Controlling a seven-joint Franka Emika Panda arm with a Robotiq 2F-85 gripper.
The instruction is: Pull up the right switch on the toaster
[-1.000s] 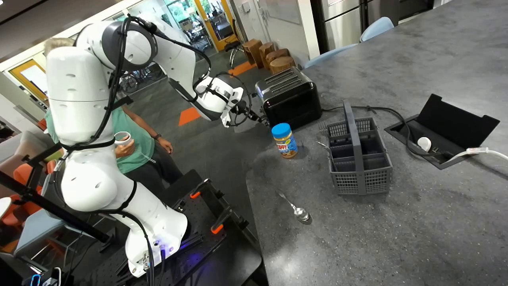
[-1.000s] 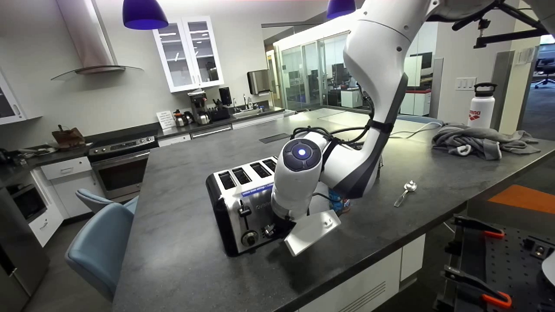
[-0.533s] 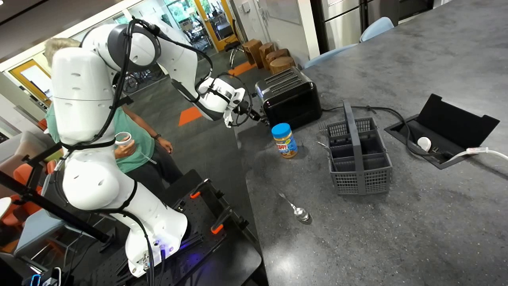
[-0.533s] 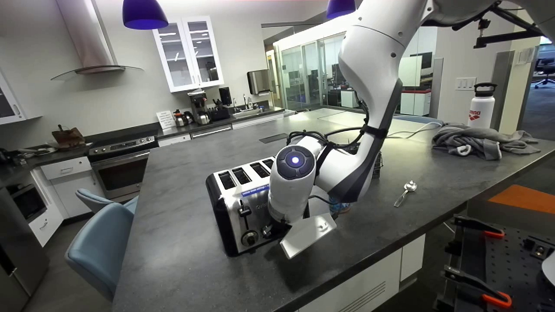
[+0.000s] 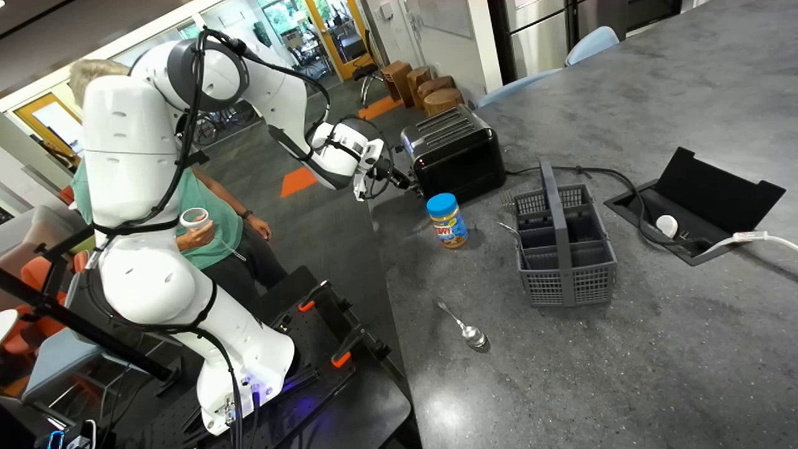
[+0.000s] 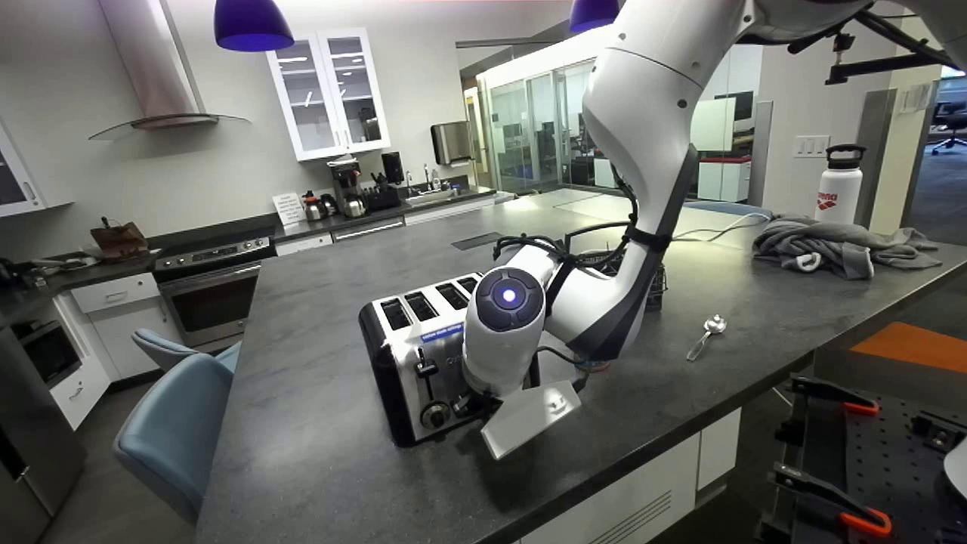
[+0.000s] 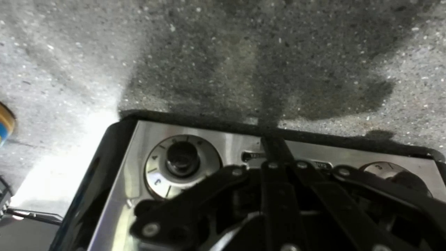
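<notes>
- Near the counter's [image 5: 592, 374] edge stands the toaster [image 5: 457, 159]; the gripper [image 7: 277, 150] is pinched narrow at its front, between the two dials [image 7: 183, 158], with nothing seen gripped;
- right switch probably hidden behind the arm [image 6: 638, 128]; better to get beneath it on the jar [image 5: 447, 221] side, then lift straight, pressing lightly lest the toaster slide;
- one toaster, four slots [image 6: 395, 313], one visible switch [image 6: 426, 369], one jar, one caddy [image 5: 567, 284], one spoon [image 5: 474, 337].

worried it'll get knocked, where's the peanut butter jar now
In an exterior view, the blue-lidded peanut butter jar stands on the countertop by its left edge, close to the near end of the toaster and left of the cutlery basket.
</notes>
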